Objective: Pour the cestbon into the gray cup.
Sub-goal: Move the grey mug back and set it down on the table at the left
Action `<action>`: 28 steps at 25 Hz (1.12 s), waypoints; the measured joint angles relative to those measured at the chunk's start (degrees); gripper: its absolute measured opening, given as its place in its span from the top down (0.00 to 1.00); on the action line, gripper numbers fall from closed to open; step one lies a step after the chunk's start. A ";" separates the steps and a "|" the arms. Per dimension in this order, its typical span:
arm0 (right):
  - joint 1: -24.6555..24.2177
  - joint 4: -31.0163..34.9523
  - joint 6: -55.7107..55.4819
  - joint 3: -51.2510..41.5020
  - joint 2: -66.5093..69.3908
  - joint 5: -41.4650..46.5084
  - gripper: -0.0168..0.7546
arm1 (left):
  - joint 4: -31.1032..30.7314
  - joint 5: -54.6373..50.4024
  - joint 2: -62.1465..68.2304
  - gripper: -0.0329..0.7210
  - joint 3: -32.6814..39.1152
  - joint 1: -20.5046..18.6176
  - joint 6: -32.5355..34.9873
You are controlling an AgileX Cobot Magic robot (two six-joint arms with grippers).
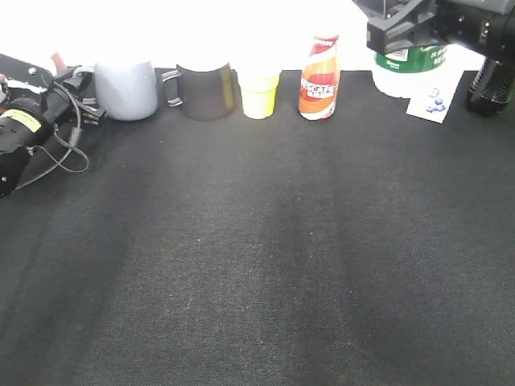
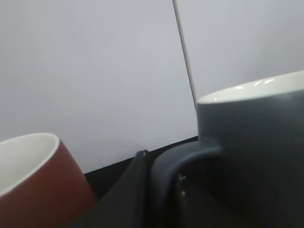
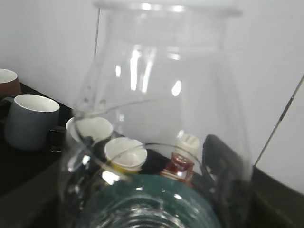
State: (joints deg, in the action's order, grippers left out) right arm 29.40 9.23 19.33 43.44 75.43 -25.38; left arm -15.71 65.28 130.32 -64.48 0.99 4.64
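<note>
We list first the black table (image 1: 265,265), which fills most of the exterior view, with a white wall behind.

Next, the right arm (image 1: 434,24), at the upper right, is at the cestbon (image 1: 410,68). This clear bottle with a green label is up in the air, off the table. In the right wrist view it fills the picture (image 3: 161,118) close up. The jaws stand wide apart, but we cannot tell whether they grip it.

The left arm (image 1: 24,129) lies low at the far left.

The gray cup (image 1: 126,90) stands second from the left in the row. In the left wrist view its handle (image 2: 183,159) sits just beside a dark finger (image 2: 135,190). The jaws there are open only a little.

Beside it we note:
- a black mug (image 1: 205,91)
- a yellow cup (image 1: 259,95)
- an orange bottle (image 1: 319,79)
- a reddish mug (image 2: 35,185), seen by the left wrist camera
</note>
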 joint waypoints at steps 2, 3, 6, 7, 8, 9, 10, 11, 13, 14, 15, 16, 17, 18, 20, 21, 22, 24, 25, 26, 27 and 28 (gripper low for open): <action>0.00 0.00 0.00 0.00 0.00 -0.14 0.32 | 0.00 0.00 0.00 0.86 0.00 0.00 0.00; 0.00 0.00 0.00 0.00 0.00 -0.30 0.32 | 0.00 0.00 0.00 0.86 0.00 0.00 0.00; 0.00 0.00 0.00 0.00 0.00 -0.34 0.32 | 0.00 0.00 0.00 0.86 0.00 0.00 0.00; 0.00 0.00 0.00 0.00 0.00 -0.34 0.32 | 0.00 0.00 0.00 0.86 0.00 0.00 0.00; 0.00 0.00 0.00 0.00 0.00 -0.34 0.32 | 0.00 0.00 0.00 0.86 0.00 0.00 0.00; 0.00 0.00 0.00 0.00 0.00 -0.34 0.32 | 0.00 0.11 0.00 0.84 0.00 0.00 0.00; 0.00 0.00 0.00 0.00 0.00 -0.34 0.32 | 0.00 0.96 0.00 0.81 0.00 0.00 -0.22; 0.00 0.00 0.00 0.00 0.00 -0.34 0.32 | -0.07 1.48 0.00 0.75 0.00 0.00 -0.36; 0.00 0.00 0.00 0.00 0.00 -0.37 0.32 | 0.24 1.83 -0.05 0.66 -0.01 0.00 -0.41; 0.00 0.00 0.00 0.00 0.00 -0.37 0.32 | 0.40 1.59 -0.05 0.65 -0.01 0.00 -0.43; 0.00 0.00 0.00 0.00 0.00 -0.43 0.32 | 0.60 1.01 -0.05 0.65 -0.01 0.00 -0.48; 0.00 0.00 0.00 0.00 0.00 -0.49 0.32 | 0.87 0.36 -0.05 0.64 -0.01 0.00 -0.48; 0.00 0.00 0.00 0.00 0.00 -0.74 0.32 | 1.15 -0.41 -0.05 0.64 -0.01 0.00 -0.48; 0.00 0.00 0.00 0.00 0.00 -1.16 0.32 | 1.15 -1.03 -0.05 0.64 -0.01 0.00 -0.49; 0.00 0.00 0.00 0.00 0.00 -1.68 0.32 | 1.15 -1.42 -0.05 0.64 -0.01 -0.02 -1.64; 0.00 0.00 0.00 0.00 0.00 -1.73 0.32 | 1.09 -1.45 -0.05 0.64 -0.01 -0.02 -1.75; 0.00 0.00 0.00 0.00 0.00 -1.73 0.32 | 1.09 -1.45 -0.05 0.64 -0.01 -0.02 -1.89; 0.00 0.00 0.00 0.00 0.00 -1.73 0.32 | 1.05 -1.52 -0.05 0.64 0.14 -0.02 -2.45; 0.00 0.00 0.00 0.00 0.00 -1.73 0.32 | 1.05 -1.52 -0.15 0.64 0.93 -0.02 -2.63; 0.00 0.00 0.00 0.00 0.00 -1.73 0.32 | 1.05 -1.18 -0.15 0.64 1.97 -0.02 -2.67; 0.00 0.00 0.00 0.00 0.00 -1.79 0.32 | 1.05 0.02 -0.29 0.64 2.89 -0.02 -2.75; 0.00 0.00 0.00 0.00 0.00 -1.83 0.32 | 0.97 0.93 -0.34 0.64 3.59 -0.07 -2.75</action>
State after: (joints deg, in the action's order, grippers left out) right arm 29.40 9.23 19.33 43.44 75.43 -27.21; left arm -14.74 66.21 129.97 -60.89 0.92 1.89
